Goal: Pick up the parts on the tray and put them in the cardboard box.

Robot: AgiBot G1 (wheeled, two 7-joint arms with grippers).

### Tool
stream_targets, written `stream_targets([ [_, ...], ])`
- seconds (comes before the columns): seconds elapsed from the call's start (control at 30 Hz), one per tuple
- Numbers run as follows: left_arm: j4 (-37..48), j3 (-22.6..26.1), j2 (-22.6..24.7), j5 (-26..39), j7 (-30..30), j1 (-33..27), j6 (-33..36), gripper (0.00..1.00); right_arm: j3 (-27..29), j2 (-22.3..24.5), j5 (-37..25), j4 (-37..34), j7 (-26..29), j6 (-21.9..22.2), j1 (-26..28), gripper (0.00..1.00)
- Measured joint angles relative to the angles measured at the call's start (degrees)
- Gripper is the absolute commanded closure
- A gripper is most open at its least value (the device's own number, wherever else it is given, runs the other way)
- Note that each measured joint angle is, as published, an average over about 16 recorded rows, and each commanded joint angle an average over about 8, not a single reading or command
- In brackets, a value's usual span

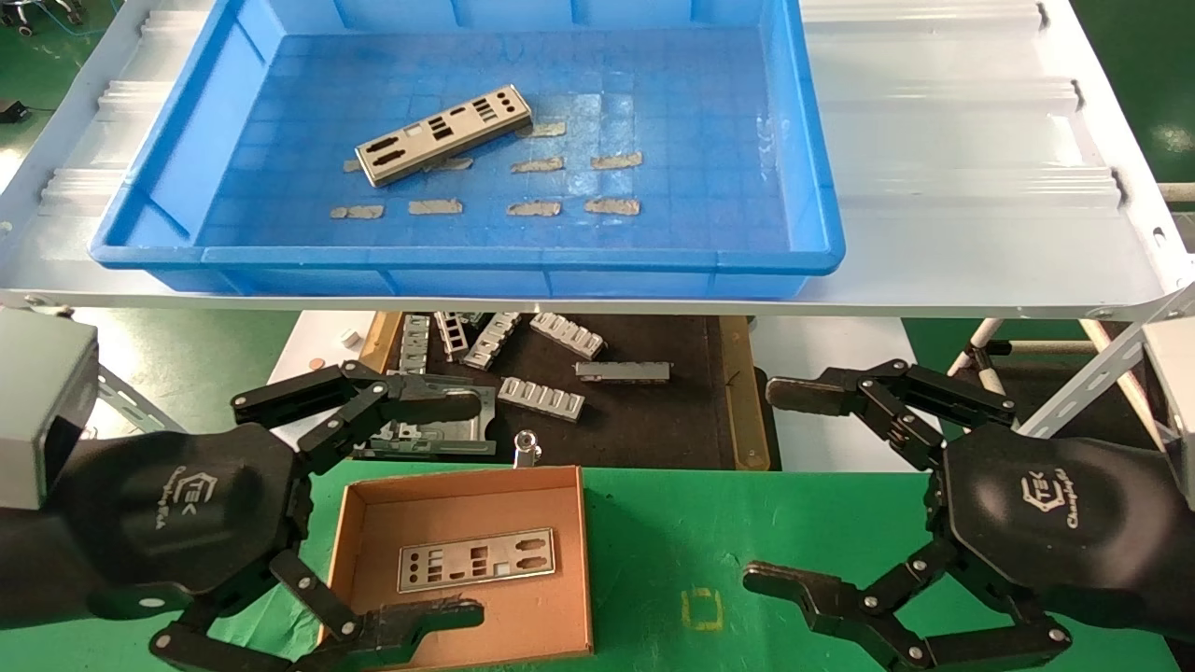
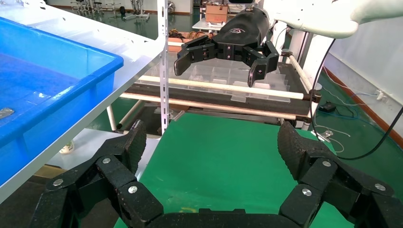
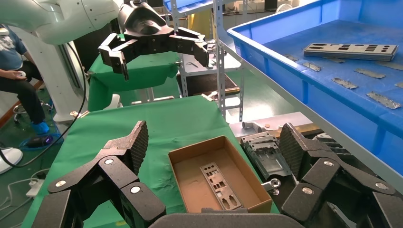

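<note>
The large shallow bright-blue plastic tray sits on a white metal shelf, its near rim running close along the shelf's front edge and its left wall near the shelf's left edge; a wide strip of bare shelf lies open to the tray's right. One thin silver-grey punched metal plate lies flat on the gridded floor, tilted, toward the tray's left half and well clear of every wall. Tan tape scraps dot the floor beside it in two loose rows.

Below the shelf's front edge, a green-covered table holds the small shallow brown cardboard box near its back edge. A second silver-grey plate lies flat in the middle of the box floor, apart from all four low walls. Behind the box, a black wood-edged tray carries ribbed grey metal brackets.

The left gripper hangs over the box's left side, released, fingers spread wide and holding nothing. The right gripper hovers over bare green cloth to the right of the box, likewise spread wide and empty. Open green surface lies between the box's right wall and the right gripper.

Around the table the floor is green, with white pipe racks and a seated person beyond the table.
</note>
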Motion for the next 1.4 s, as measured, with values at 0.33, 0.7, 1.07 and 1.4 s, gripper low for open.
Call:
stream_targets([
  [0.33, 0.03, 0.04, 0.00, 0.02, 0.02, -0.02, -0.02, 0.00, 0.00, 0.00, 0.00, 0.00, 0.00, 0.00, 0.00, 0.00],
  [0.7, 0.03, 0.06, 0.00, 0.02, 0.02, -0.03, -0.03, 0.00, 0.00, 0.00, 0.00, 0.00, 0.00, 0.00, 0.00, 0.00],
  [1.07, 0.04, 0.06, 0.00, 0.02, 0.02, -0.03, -0.03, 0.00, 0.00, 0.00, 0.00, 0.00, 0.00, 0.00, 0.00, 0.00],
  [1.4, 0.03, 0.07, 0.00, 0.01, 0.02, -0.03, -0.03, 0.00, 0.00, 0.00, 0.00, 0.00, 0.00, 0.00, 0.00, 0.00],
])
